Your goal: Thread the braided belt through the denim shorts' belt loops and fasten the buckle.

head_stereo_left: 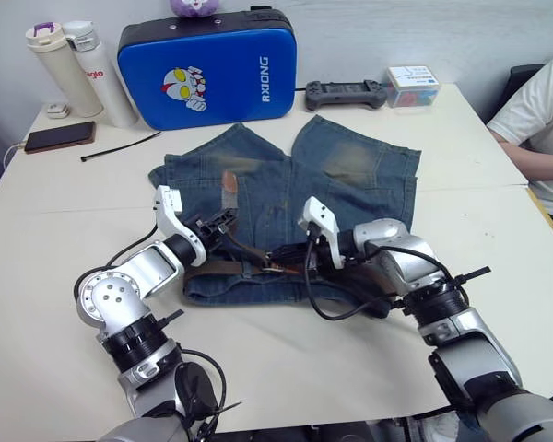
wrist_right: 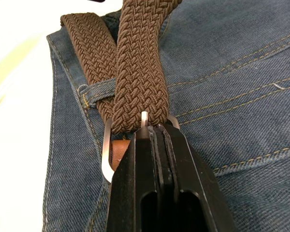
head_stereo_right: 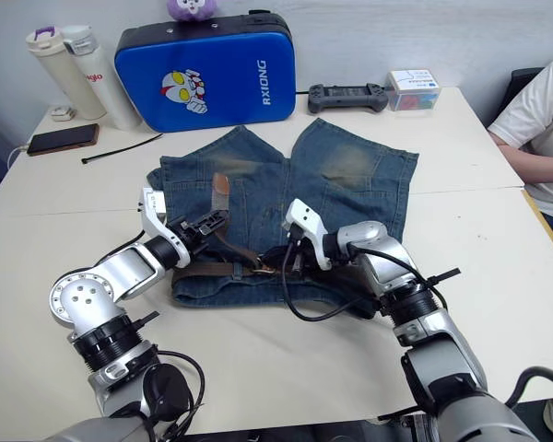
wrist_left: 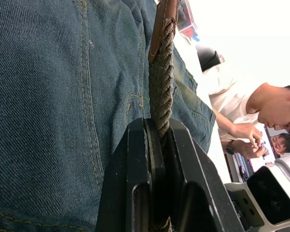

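Both my grippers, left gripper point(wrist_left: 157, 145) and right gripper point(wrist_right: 157, 137), clamp the braided belt point(wrist_right: 137, 67) over the denim shorts point(head_stereo_left: 350, 166), right one at the buckle point(wrist_right: 108, 152)

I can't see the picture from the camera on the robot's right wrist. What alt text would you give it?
The right claw, two black fingers shut, pinches the braided belt right at the silver buckle, whose prong pokes up at the fingertips. Beneath lie the denim shorts, and a second stretch of belt runs under a belt loop.
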Robot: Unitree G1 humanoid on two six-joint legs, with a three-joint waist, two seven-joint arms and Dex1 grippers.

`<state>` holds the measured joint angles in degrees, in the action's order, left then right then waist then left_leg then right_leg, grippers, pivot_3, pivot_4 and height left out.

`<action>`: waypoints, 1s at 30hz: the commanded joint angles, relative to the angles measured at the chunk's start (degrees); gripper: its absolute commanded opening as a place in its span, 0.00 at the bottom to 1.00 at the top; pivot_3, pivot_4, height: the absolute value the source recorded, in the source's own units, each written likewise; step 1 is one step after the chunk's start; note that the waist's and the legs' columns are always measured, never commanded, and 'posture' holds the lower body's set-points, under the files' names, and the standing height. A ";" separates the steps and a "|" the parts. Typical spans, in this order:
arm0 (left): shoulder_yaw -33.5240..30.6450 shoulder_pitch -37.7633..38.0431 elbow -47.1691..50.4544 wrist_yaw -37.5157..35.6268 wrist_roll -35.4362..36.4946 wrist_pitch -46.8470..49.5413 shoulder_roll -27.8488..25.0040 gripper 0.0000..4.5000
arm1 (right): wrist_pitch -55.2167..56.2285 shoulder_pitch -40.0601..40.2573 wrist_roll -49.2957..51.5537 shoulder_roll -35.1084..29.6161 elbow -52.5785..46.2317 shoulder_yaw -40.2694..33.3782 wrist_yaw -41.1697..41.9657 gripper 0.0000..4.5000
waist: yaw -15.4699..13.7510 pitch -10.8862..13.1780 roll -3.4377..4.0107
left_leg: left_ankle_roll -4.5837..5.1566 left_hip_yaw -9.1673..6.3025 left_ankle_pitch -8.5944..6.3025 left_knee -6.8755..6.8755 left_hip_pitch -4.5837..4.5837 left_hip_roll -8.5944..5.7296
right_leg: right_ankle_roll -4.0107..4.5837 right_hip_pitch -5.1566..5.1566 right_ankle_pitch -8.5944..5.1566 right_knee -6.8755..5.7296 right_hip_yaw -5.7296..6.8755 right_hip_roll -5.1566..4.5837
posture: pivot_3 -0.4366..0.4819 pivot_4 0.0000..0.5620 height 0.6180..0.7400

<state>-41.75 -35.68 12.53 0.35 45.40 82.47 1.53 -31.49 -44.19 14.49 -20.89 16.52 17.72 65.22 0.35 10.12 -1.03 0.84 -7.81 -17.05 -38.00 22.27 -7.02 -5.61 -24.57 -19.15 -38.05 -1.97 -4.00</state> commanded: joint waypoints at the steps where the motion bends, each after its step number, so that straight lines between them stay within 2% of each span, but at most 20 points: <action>1: 0.60 -0.73 1.26 -0.05 2.18 -1.20 -1.00 0.00 | 0.15 -0.01 -1.21 1.15 0.79 1.98 0.75 0.02 | 0.06 0.00 0.00 | 0.00 0.00 0.00 0.00 0.00 0.01 | 0.00 0.00 0.00 0.00 0.00 0.00 | 0.48 0.27 1.00; 13: 5.01 -3.19 -2.52 -1.57 2.86 -4.75 -2.25 0.00 | 1.89 1.10 -5.31 1.69 2.37 5.29 1.69 0.02 | 0.20 -0.05 -0.06 | -0.02 0.01 -0.01 0.00 -0.07 0.02 | 0.00 0.03 0.00 0.00 0.00 0.03 | 0.48 0.27 1.00; 21: 8.45 -4.10 -4.95 -2.66 3.91 -6.54 -3.46 0.00 | 3.80 1.86 -6.63 2.48 1.46 5.28 0.87 0.02 | 1.31 -0.18 -0.08 | -0.04 0.01 -0.02 0.02 -0.10 0.07 | 0.01 0.05 0.00 -0.02 0.01 0.05 | 0.48 0.27 1.00; 30: 8.97 -0.58 -3.38 -3.11 6.14 -5.78 -6.33 0.00 | -3.13 0.66 2.83 2.92 -3.59 -2.82 2.67 0.02 | 1.25 -0.17 -0.07 | -0.06 0.00 -0.03 0.03 -0.08 0.10 | 0.01 0.02 0.00 0.00 -0.01 0.09 | 0.48 0.27 1.00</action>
<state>-32.78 -36.56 6.52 -2.01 49.52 76.84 -3.90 -33.59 -43.11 15.02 -18.16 15.73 16.66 67.05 1.60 9.95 -1.11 0.78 -7.80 -17.08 -37.97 22.19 -6.91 -5.59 -24.55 -19.14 -38.05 -1.98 -3.91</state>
